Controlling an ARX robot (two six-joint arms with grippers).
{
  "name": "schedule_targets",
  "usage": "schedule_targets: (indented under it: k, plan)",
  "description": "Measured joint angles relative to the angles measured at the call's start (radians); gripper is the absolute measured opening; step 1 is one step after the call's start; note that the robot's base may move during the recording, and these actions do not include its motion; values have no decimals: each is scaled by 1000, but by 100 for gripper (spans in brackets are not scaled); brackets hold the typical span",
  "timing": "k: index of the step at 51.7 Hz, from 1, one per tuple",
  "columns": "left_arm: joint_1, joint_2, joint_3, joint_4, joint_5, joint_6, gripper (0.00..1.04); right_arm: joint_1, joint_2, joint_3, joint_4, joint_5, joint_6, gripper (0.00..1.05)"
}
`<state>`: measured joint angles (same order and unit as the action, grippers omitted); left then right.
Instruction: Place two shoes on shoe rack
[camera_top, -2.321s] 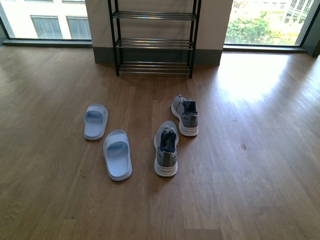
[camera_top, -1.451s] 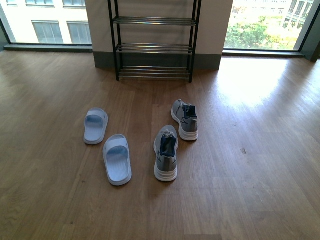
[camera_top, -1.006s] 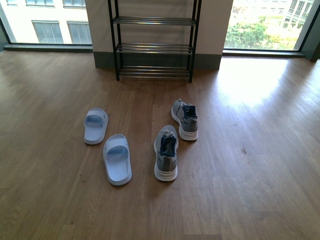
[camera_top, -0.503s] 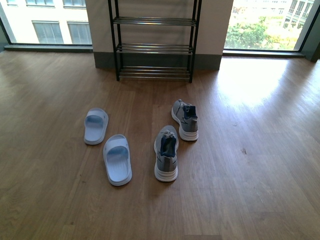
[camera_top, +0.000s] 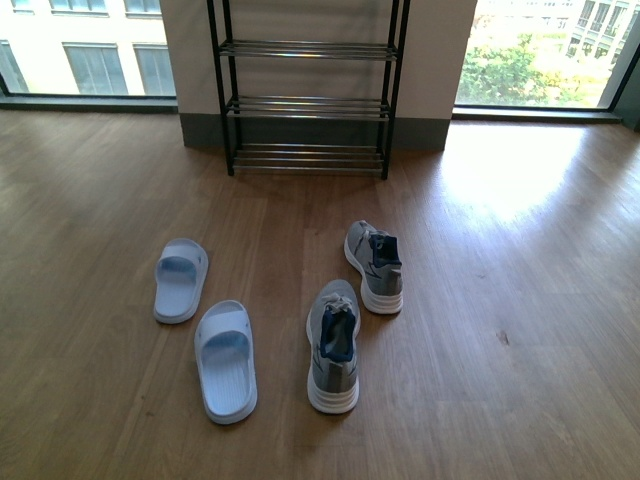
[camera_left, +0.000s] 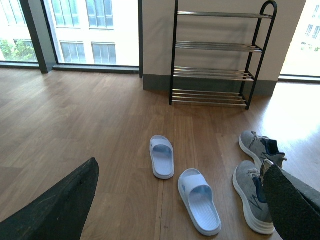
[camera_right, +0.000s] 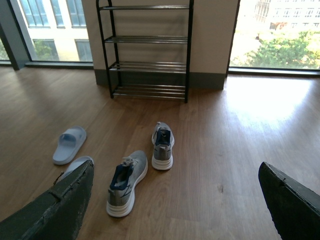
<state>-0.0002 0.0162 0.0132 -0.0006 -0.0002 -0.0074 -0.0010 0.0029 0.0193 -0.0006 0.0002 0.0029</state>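
Sneakers (camera_top: 333, 350) and slides (camera_top: 226, 358) are untouched on the floor short of the shoe rack (camera_top: 305, 105), now approached more closely, while the left tool (camera_left: 180, 167) and right tool (camera_right: 176, 166) are held open and empty, so no pickup is judged begun

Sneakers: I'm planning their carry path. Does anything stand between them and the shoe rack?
Nothing visible does. Only bare floor lies between the grey sneakers and the shoe rack; the slides lie off to the side.

Wooden floor (camera_top: 540, 400) carries grey sneakers (camera_top: 333, 350), pale blue slides (camera_top: 225, 362) and the shoe rack (camera_top: 308, 105).
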Motion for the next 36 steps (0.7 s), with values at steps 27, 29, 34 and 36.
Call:
schedule_targets:
  k: [27, 29, 34, 36]
  plan:
    - [0, 0, 0, 0, 0, 0, 95, 0, 0, 0, 0, 0, 0, 96]
    - [0, 0, 0, 0, 0, 0, 95, 0, 0, 0, 0, 0, 0, 96]
    - [0, 0, 0, 0, 0, 0, 95, 0, 0, 0, 0, 0, 0, 96]
    - [0, 0, 0, 0, 0, 0, 95, 0, 0, 0, 0, 0, 0, 96]
